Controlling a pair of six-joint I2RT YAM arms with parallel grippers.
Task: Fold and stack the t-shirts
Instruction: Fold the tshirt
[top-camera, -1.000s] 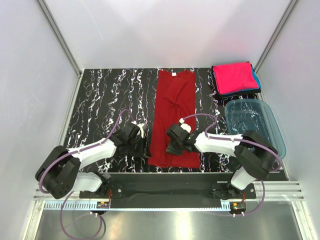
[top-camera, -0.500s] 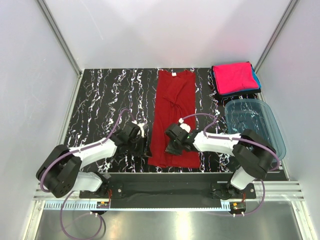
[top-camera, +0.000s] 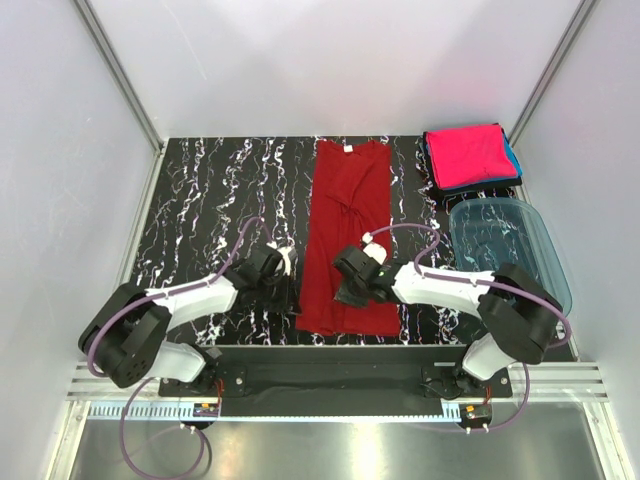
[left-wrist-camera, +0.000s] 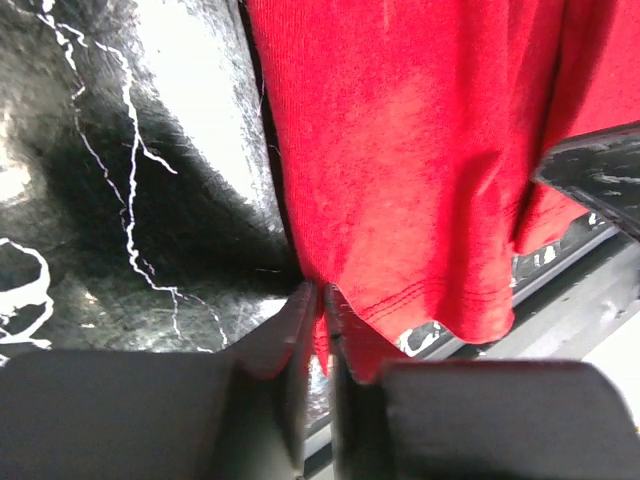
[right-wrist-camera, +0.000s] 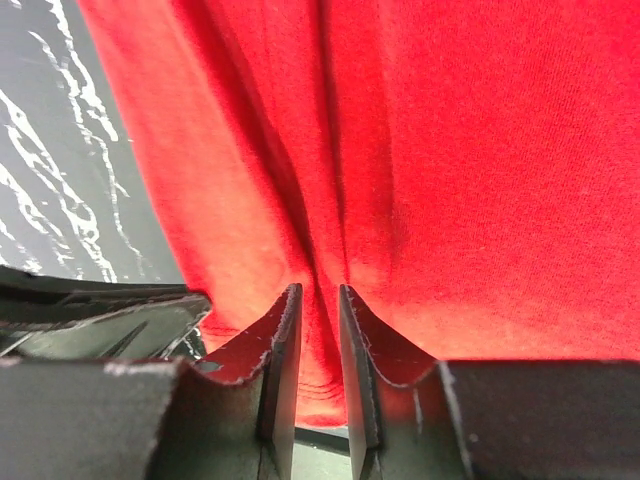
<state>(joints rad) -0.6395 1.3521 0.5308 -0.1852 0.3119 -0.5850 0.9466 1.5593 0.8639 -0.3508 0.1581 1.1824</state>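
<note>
Fingers (left-wrist-camera: 285, 350) of the left gripper (left-wrist-camera: 322, 302) pinch the near-left hem corner of the dark red t-shirt (top-camera: 350, 200); the right gripper (right-wrist-camera: 318, 300) is slightly open over a fold by its hem. The shirt lies lengthwise mid-table (top-camera: 220, 200).

No legible text (neck label (top-camera: 349, 147) on red t-shirt (top-camera: 350, 200) too small).

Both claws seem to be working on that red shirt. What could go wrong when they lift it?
1. The left gripper pinches only the very corner of the red shirt, at its hem; that thin bite might slip out on lifting.
2. The right gripper is open over a ridge of cloth well inside the shirt, not its other corner, so the near edge could rise unevenly and the fold may turn out crooked.
</note>
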